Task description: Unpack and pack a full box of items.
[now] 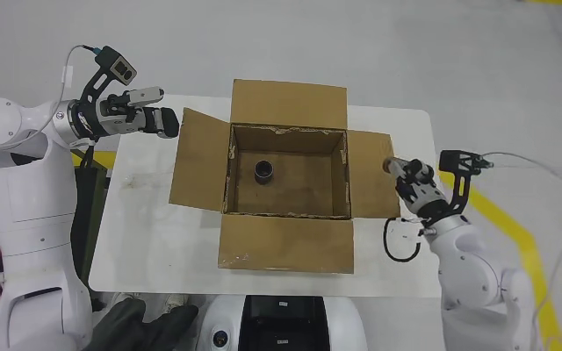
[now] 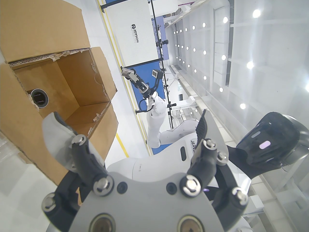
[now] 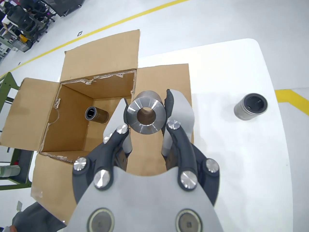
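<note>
An open cardboard box (image 1: 285,244) stands in the middle of the white table (image 1: 145,237), all its flaps folded out. One metal cylinder (image 1: 264,171) lies on the box floor; the left wrist view (image 2: 39,97) and the right wrist view (image 3: 96,114) show it too. My right gripper (image 3: 147,103) is shut on a second hollow metal cylinder (image 3: 147,117), held over the box's right flap (image 1: 392,165). A third cylinder (image 3: 251,106) stands on the table beside that flap. My left gripper (image 2: 130,126) is open and holds nothing, hanging left of the box's left flap (image 1: 169,121).
The box (image 3: 31,112) has torn rims. Bare white tabletop lies to the left and right of the flaps. Yellow floor lines run past the table's far side. A person's dark-trousered legs show at the table's near left corner.
</note>
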Tool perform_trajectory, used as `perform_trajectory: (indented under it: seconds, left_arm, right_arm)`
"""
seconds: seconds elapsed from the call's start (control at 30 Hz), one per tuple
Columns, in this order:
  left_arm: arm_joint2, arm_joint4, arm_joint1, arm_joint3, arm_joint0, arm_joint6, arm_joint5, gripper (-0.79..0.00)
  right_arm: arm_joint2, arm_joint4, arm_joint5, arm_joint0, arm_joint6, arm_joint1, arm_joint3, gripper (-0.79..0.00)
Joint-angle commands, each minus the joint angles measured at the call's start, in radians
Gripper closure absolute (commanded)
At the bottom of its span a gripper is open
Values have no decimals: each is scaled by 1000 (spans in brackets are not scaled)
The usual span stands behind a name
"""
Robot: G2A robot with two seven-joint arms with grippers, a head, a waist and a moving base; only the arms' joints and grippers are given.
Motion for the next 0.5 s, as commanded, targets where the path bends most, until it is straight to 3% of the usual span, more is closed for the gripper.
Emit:
perform_trajectory:
  seconds: [0.0,0.47]
  left_arm:
    - [0,0,0,0,0,0,0,-785]
    - [0,0,0,0,0,0,0,-785]
  right_arm:
    - [15,12,16,0,-3,1,13,0]
    - [89,56,124,45,2,8,131,0]
